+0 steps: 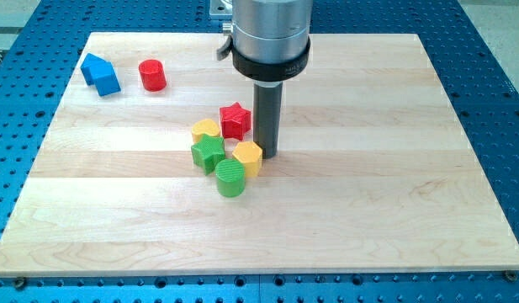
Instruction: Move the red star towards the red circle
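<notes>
My tip (267,155) on the bench (394,185), just right of red star (235,119), red circle (152,76) well apart at upper left, gripper in view.

A blue block (101,74) sat at ten o'clock on the surface (394,168). Centrally clustered: yellow block (205,130), green star (208,153), yellow hexagon (248,156), green cylinder (230,178).

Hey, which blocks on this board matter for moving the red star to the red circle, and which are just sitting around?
Belongs to the job:
red star
red circle, toward the view's top left
my tip, just to the view's right of the red star

Just lying about:
blue block
yellow block
green star
yellow hexagon
green cylinder
</notes>
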You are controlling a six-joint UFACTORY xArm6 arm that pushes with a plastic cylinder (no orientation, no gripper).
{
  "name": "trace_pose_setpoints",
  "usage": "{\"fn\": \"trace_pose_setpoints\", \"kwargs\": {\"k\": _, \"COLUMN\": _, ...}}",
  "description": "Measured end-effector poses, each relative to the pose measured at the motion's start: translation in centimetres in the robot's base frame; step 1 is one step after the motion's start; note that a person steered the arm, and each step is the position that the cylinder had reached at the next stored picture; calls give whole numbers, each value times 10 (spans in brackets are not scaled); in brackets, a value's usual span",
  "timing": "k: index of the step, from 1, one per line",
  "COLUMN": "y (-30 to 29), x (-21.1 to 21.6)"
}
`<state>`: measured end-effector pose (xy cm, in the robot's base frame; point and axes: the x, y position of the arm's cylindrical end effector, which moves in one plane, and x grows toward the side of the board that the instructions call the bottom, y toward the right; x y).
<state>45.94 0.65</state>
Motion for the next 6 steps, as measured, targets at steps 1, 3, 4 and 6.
{"fn": "trace_pose_setpoints", "kwargs": {"k": 1, "y": -3, "x": -15}}
{"fn": "trace_pose_setpoints", "kwargs": {"k": 3, "y": -58, "x": -43}}
{"fn": "trace_pose_setpoints", "kwargs": {"k": 4, "y": -62, "x": -43}}
{"fn": "trace_pose_setpoints", "kwargs": {"k": 6, "y": -95, "x": -74}}
